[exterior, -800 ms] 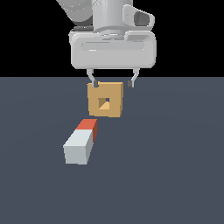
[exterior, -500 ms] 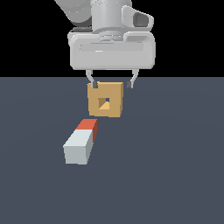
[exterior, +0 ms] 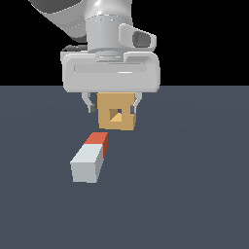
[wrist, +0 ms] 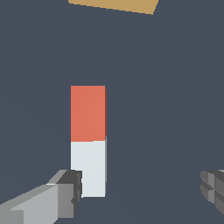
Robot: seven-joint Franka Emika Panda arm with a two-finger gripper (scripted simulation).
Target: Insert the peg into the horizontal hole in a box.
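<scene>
The peg point(exterior: 90, 158) lies flat on the dark floor, its red end point(exterior: 97, 140) pointing toward the box and its pale grey end nearer the exterior camera. The tan box point(exterior: 116, 116) stands behind it, its square hole point(exterior: 115, 115) facing the camera. My gripper point(exterior: 112, 109) hangs open and empty above the floor, in front of the box in this view, with its fingertips point(exterior: 90, 108) apart. In the wrist view the peg point(wrist: 88, 140) lies just inside one finger point(wrist: 65, 194) of the open gripper point(wrist: 140, 190). The box's edge point(wrist: 113, 5) shows beyond the peg's red end.
The dark grey floor point(exterior: 194, 194) stretches all around the peg and the box. A black background lies beyond the floor's far edge. No other objects are in view.
The gripper has come lower and nearer the exterior camera, its fingers now level with the box's face. The peg and the box have not moved.
</scene>
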